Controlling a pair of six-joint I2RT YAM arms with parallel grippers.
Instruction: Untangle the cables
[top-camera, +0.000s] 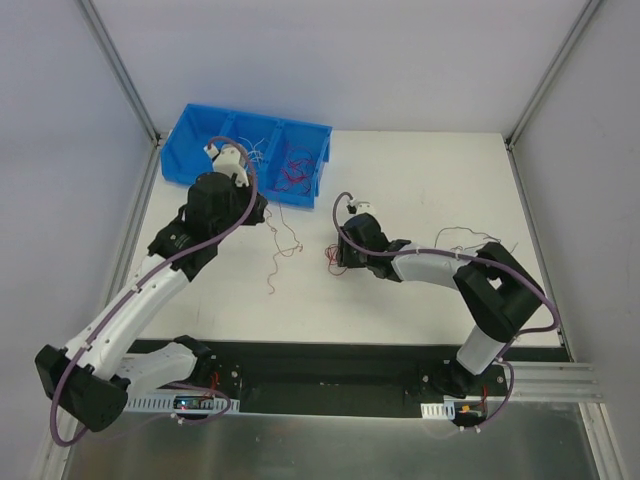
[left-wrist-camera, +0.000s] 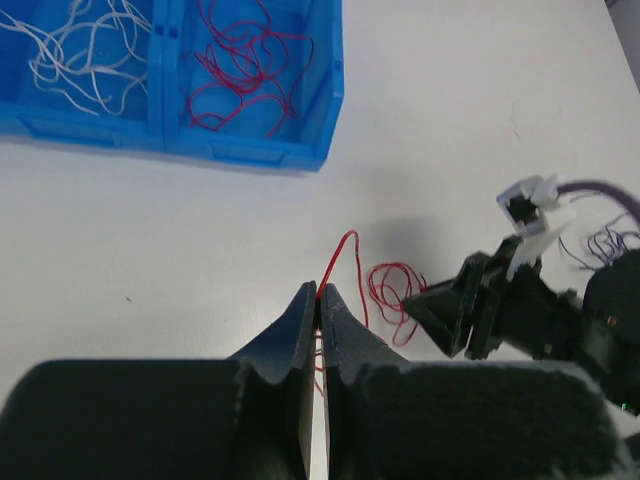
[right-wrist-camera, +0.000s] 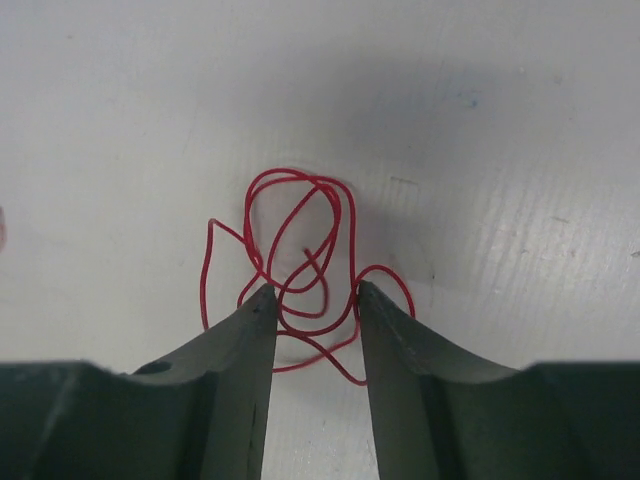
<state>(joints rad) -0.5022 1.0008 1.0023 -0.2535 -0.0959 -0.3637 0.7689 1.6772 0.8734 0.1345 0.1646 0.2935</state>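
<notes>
My right claw (right-wrist-camera: 315, 290) is nearest. It stands about half open with its two tips set down on either side of a red wire curl (right-wrist-camera: 303, 250). The curl lies flat on the white worktop (right-wrist-camera: 500, 120), and nothing is pinched yet. It is a roundish knot of loops with no real long axis, and only one loose tail strays off to one side.

My left claw (left-wrist-camera: 320, 292) is fully closed, with a single red strand (left-wrist-camera: 336, 255) nipped between its tips. The strand rises out of the tips, leans away from me, arches over and drops back toward the curl by the other claw. Its length therefore runs roughly near to far. I cannot tell whether it is joined to the curl.

Off to the right, beyond my right arm, a few dark purple wires (left-wrist-camera: 605, 245) lie loose on the worktop.

Farthest off is the blue bin (left-wrist-camera: 250, 150). White wires (left-wrist-camera: 80, 50) sit in one compartment and red wires (left-wrist-camera: 245, 70) in the one beside it.

I judge the job well along, since much is already sorted by colour. What remains is this red knot, the strand I hold and the purple wires.
</notes>
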